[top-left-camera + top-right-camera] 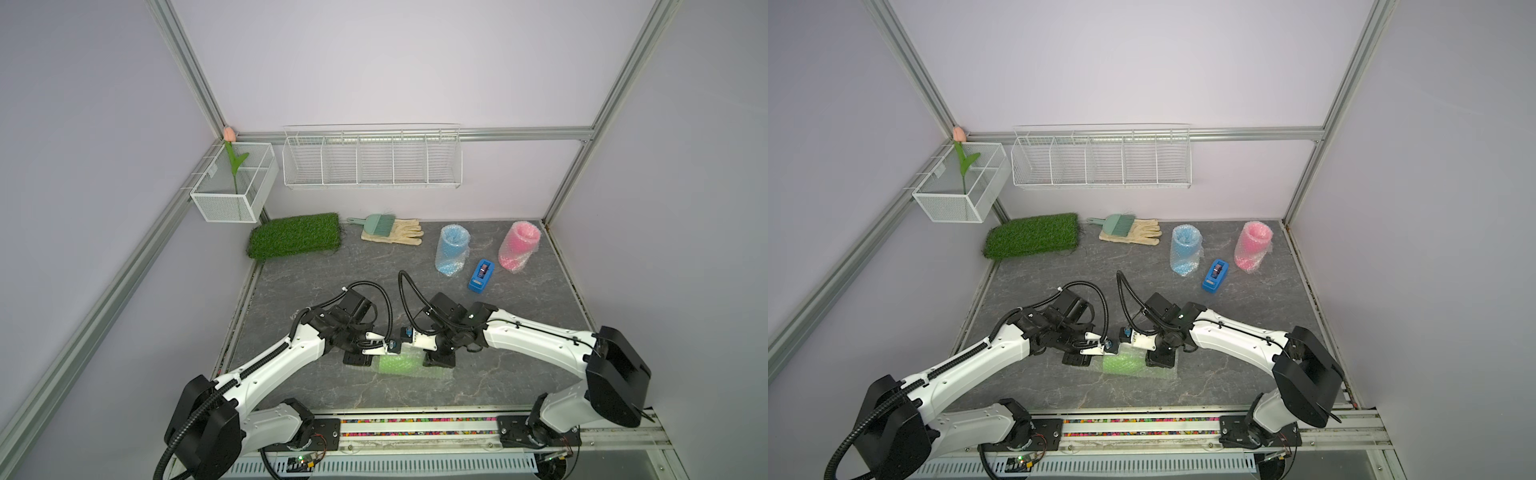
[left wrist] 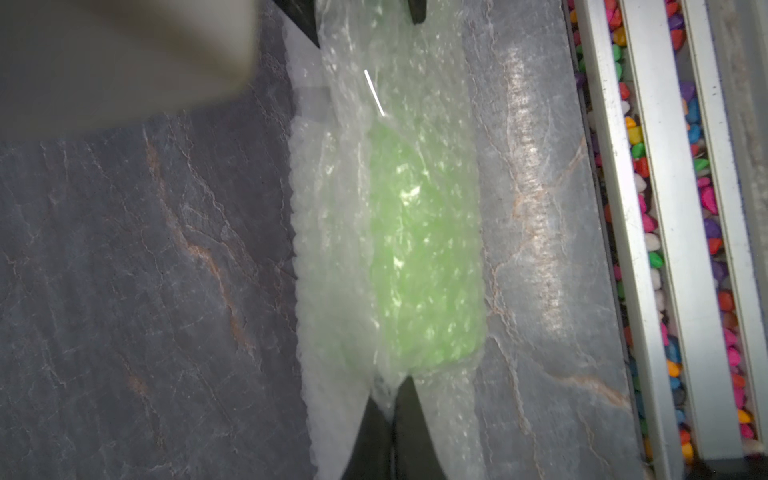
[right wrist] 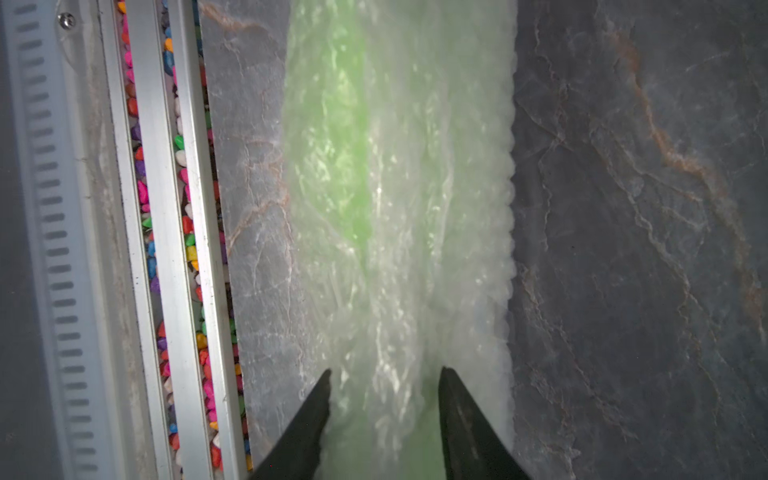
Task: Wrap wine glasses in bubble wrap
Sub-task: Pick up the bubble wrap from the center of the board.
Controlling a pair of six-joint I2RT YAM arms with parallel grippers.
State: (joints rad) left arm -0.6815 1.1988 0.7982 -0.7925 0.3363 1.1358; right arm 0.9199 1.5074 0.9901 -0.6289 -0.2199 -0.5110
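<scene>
While blue goblet and pink goblet stand wrapped behind, step: rolling green goblet in bubble wrap, front of surface.
Left claw: together, pinching wrap's end.
Right claw: apart astride other end; grip unclear.
Next: probably pin seam for taping.

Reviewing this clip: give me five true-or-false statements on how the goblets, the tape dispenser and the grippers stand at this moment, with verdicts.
1. The green goblet lies on its side inside bubble wrap, between the left gripper and the right gripper. True.
2. The right gripper holds the tape dispenser. False: it sits on the table, between the blue goblet and the pink goblet.
3. Both those goblets stand wrapped. True.
4. The left gripper is wide open. False: its fingers are shut on the wrap's end.
5. The brush lies on the bare table. False: it rests on the glove.
</scene>
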